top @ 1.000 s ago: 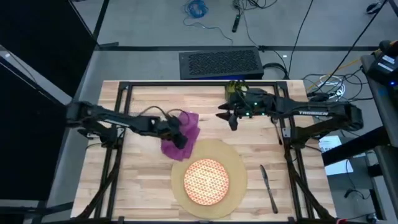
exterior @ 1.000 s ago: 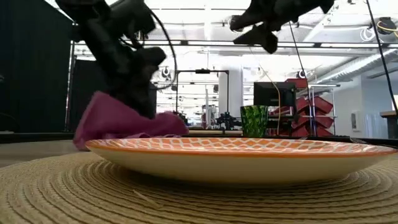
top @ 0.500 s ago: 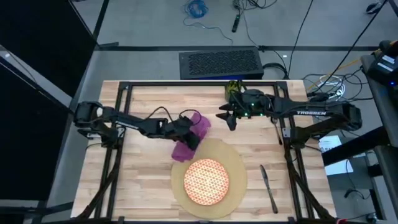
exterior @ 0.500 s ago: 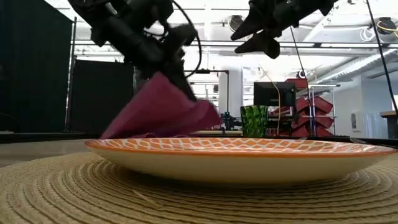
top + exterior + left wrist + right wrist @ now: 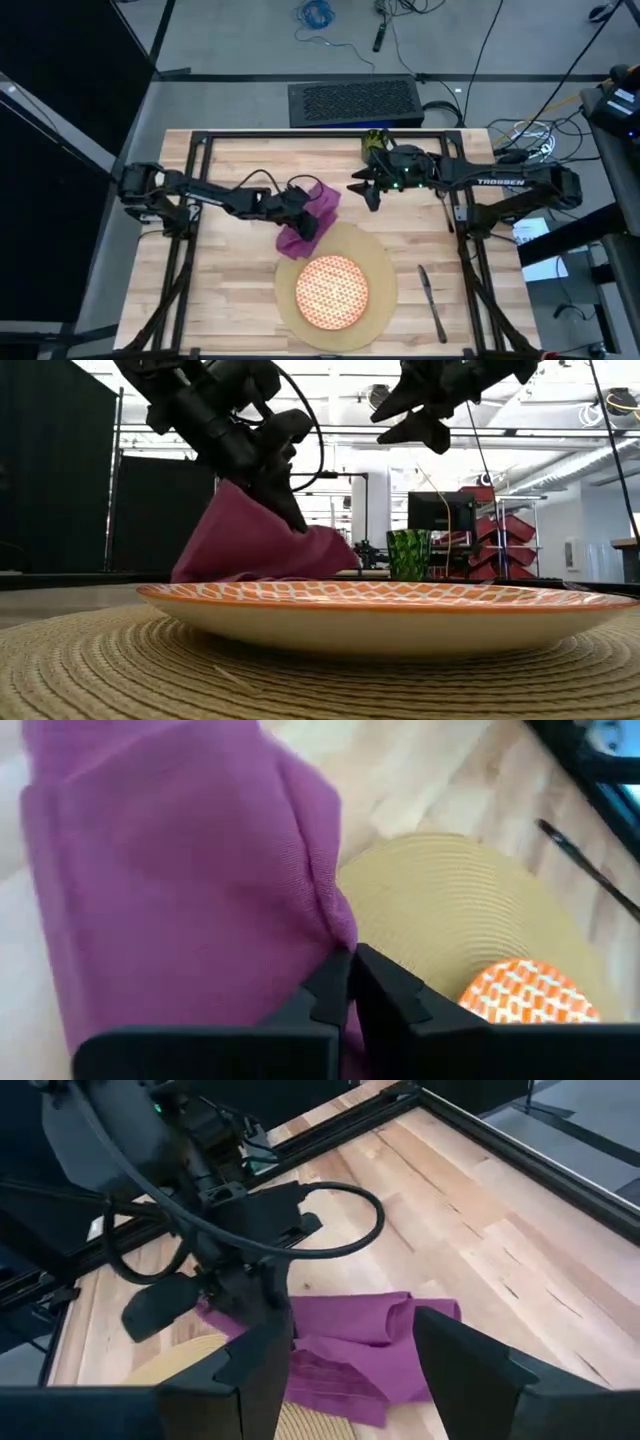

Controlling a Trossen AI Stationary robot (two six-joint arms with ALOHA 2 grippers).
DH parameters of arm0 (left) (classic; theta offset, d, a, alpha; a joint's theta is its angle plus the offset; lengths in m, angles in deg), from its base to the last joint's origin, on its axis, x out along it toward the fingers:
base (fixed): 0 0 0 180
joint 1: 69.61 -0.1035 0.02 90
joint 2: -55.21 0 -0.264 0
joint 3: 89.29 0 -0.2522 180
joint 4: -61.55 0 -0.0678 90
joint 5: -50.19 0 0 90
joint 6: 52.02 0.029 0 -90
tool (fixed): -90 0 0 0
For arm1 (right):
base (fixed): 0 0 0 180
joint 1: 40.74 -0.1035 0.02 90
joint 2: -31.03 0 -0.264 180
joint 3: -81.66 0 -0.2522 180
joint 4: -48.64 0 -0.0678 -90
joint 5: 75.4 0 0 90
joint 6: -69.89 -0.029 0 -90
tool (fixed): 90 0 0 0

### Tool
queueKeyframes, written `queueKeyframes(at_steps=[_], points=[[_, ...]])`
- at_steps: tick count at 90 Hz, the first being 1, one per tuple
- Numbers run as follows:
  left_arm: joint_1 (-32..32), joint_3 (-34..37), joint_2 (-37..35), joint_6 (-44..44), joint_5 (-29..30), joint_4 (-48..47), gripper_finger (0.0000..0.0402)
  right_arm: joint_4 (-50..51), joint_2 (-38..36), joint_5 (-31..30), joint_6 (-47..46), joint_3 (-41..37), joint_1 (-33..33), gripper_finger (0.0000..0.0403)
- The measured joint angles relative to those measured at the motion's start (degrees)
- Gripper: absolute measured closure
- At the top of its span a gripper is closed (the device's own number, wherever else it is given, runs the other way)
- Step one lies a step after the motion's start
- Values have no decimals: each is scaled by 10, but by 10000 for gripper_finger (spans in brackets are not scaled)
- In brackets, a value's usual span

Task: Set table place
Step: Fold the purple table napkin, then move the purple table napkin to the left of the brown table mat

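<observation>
The purple napkin [image 5: 318, 203] lies bunched on the table [image 5: 220, 300] at the far left rim of the round tan mat [image 5: 380, 255]. My left gripper [image 5: 303, 224] is shut on it; the low view shows the gripper [image 5: 292, 512] over the raised cloth [image 5: 250, 545]. The orange-and-white plate [image 5: 333, 290] sits on the mat. A metal knife [image 5: 432, 302] lies right of the mat. The green cup [image 5: 375, 140] stands at the far edge. My right gripper [image 5: 366, 190] hangs open above the table near the cup, holding nothing. My left gripper pinches a raised fold of the napkin [image 5: 335, 935] between its two shut fingers [image 5: 330, 990]. The fingers slant down from the table's left. The cloth hangs slack below them like a tent, and its lower part [image 5: 230, 570] rests on the table beside the mat.
A black metal frame [image 5: 300, 137] runs around the tabletop. Bare wood [image 5: 220, 300] shows left of the mat and at the near right past the knife. In the right wrist view the left arm and its cable [image 5: 200, 1190] reach over the napkin [image 5: 350, 1350].
My left gripper has gone toward the table's right edge, dragging the napkin from left of the mat up to the mat's far left rim. The cloth was pulled up into a peak under the fingers. My right gripper has kept still and open.
</observation>
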Motion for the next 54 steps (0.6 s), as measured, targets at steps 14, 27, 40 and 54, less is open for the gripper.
queueKeyframes(at_steps=[14, 27, 40, 54], points=[[1, 0, 0, 28, -26, 22, 340, 0, 0, 0, 2, 0, 0, 206], [-2, 0, 0, 25, -26, 26, 289, 0, 0, 0, 2, 0, 0, 206], [-8, -6, -16, 25, -39, 21, 271, 0, 0, 0, 4, 0, 0, 206], [-1, -6, -27, 34, -49, -131, 270, 1, 0, 0, 4, 0, 0, 206]])
